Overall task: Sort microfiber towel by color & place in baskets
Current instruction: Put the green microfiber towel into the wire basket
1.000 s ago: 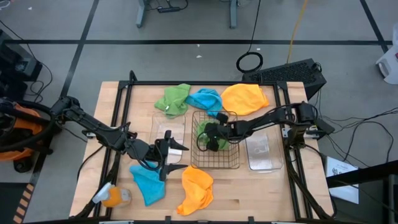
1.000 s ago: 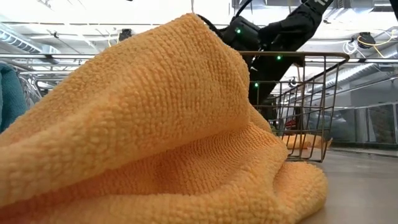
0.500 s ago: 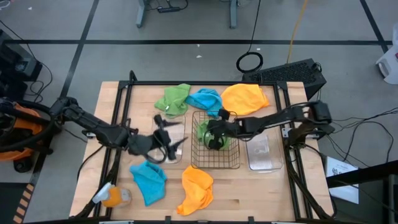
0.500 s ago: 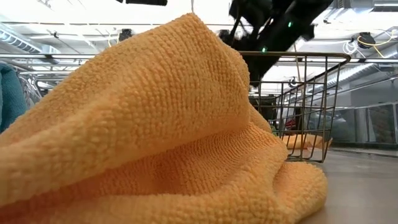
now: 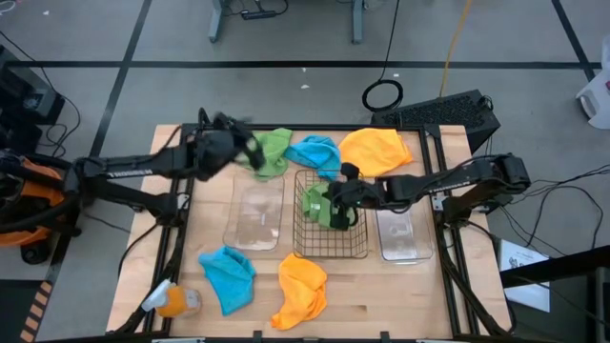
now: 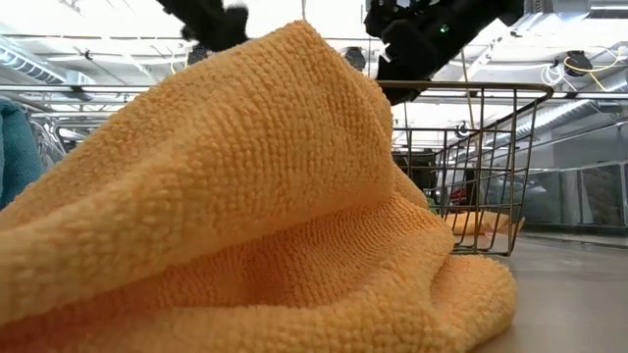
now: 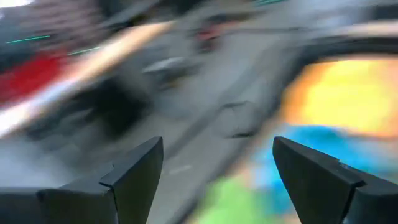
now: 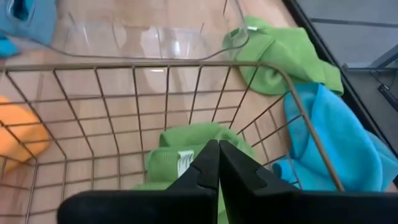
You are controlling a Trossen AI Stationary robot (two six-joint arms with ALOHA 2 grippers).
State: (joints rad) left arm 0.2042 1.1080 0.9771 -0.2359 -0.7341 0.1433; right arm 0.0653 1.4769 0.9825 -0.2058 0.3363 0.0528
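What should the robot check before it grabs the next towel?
1. Left end effector open and empty: ok.
2. Left end effector near the far green towel: ok.
3. One green towel already in the wire basket: ok.
4. Right end effector shut, holding nothing: ok.
5. Right end effector out of the wire basket: not ok, it hangs over it.
6. Both clear baskets have room: ok.
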